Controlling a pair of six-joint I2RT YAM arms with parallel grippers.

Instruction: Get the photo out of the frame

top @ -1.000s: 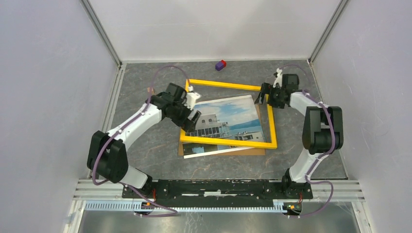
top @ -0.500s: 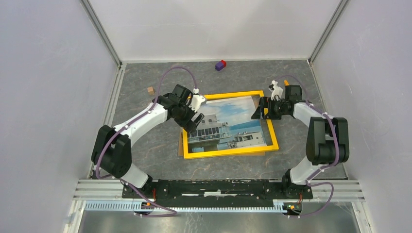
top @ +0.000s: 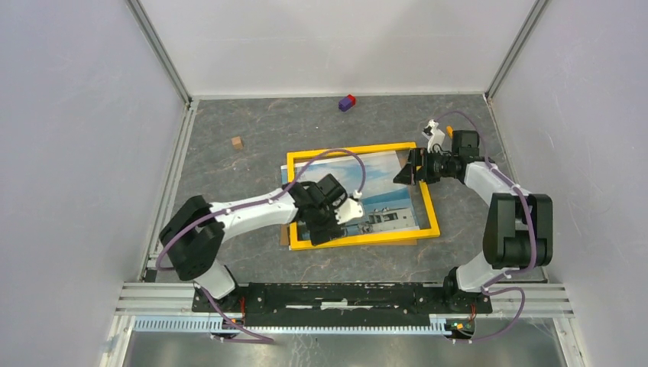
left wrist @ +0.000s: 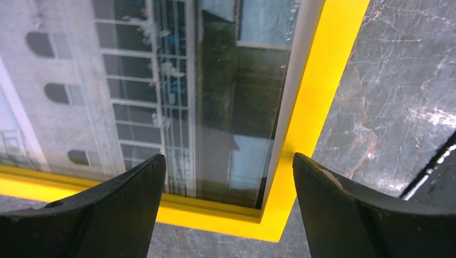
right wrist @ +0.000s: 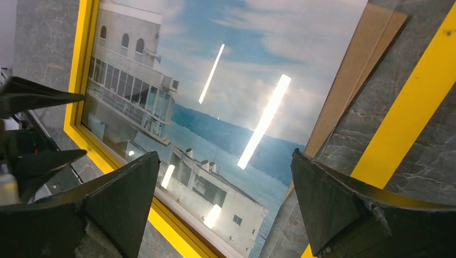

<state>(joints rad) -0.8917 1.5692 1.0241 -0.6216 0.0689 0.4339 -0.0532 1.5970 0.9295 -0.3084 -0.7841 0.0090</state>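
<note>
Top external: photo (top: pixel 386 180) lies face up inside frame (top: pixel 430 208), flat on counter (top: pixel 229 176). Left hand (top: pixel 330 228) spread over frame's near edge, right hand (top: pixel 405 170) spread at its far right corner, likely seeking an edge to lift.

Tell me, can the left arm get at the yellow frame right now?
Probably yes: the left fingers stand open over a corner of the frame, with nothing between them and it.
</note>
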